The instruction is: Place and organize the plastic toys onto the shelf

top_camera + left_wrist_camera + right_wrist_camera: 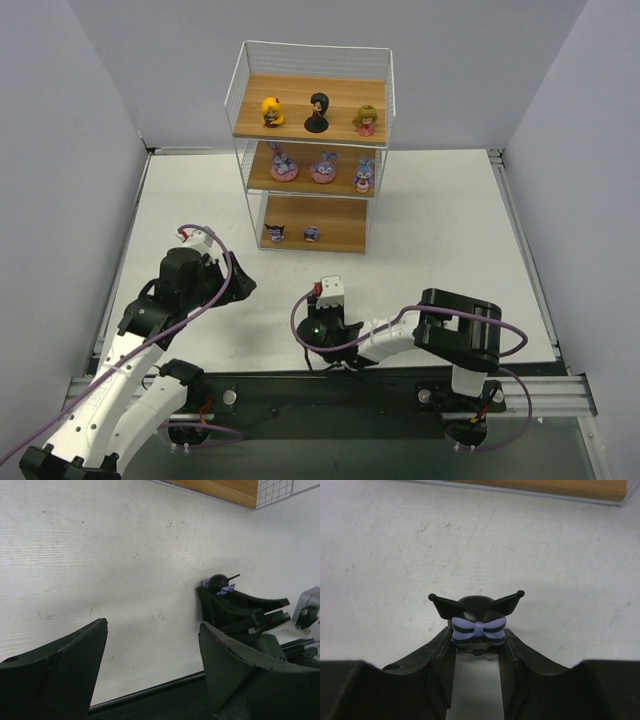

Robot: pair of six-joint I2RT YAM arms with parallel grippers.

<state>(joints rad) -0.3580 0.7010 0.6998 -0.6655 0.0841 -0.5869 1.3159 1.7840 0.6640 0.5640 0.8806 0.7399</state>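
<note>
Black with a purple striped bow, the little horned toy (pixel 477 611) is pinched by the right pincer (pixel 478 641) low at the white tabletop (pixel 390 555), well apart from the shelf (pixel 340 92), while the left pincer (pixel 152 647) hangs spread wide.

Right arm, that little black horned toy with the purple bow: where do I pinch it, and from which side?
Pinch the small black plastic figurine with the purple striped bow across the bow's two ends, beneath the splayed horns, which are too thin and slanted to hold. Come low from the bow side, as the right pincer sits now.
</note>
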